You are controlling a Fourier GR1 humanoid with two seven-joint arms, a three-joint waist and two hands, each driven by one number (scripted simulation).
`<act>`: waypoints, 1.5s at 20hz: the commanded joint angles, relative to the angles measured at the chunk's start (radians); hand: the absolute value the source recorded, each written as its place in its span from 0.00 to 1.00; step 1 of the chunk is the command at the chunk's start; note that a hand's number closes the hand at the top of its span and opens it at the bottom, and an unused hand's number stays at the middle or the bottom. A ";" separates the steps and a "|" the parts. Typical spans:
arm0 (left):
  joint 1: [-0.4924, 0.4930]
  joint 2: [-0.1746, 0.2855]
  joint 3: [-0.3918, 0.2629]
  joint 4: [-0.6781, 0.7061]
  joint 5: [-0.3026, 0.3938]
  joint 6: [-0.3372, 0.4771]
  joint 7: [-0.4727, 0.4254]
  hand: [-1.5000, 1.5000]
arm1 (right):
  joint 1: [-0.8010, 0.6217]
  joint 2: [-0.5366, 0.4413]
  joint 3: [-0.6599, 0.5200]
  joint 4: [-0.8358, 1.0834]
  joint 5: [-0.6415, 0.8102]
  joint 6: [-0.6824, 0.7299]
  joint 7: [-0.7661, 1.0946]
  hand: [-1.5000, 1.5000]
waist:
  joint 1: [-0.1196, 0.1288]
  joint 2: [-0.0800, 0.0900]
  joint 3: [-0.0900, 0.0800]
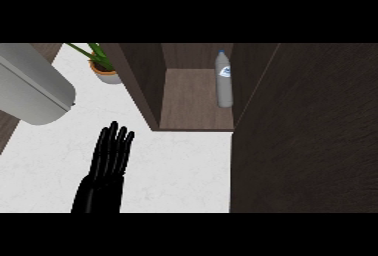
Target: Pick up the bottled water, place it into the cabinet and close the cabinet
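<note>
The bottled water [224,80], clear with a blue-and-white label, stands upright on the shelf inside the dark wooden cabinet [196,105], near its right wall. The cabinet door [306,135] is a large dark panel filling the right side of the head view, swung partway across. My left hand [111,155] rests open at the lower left, fingers straight and pointing up, apart from the cabinet and holding nothing. My right hand does not show; the door may be hiding it.
A potted green plant [102,65] stands on the white marble counter [177,170] left of the cabinet. A large grey rounded appliance [29,87] juts in from the upper left.
</note>
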 commanded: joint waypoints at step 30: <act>0.332 0.209 0.196 -0.155 0.144 -0.244 -0.141 0.00 | -0.740 0.254 0.535 0.019 0.506 -0.389 0.517 1.00 | 0.041 0.003 -0.007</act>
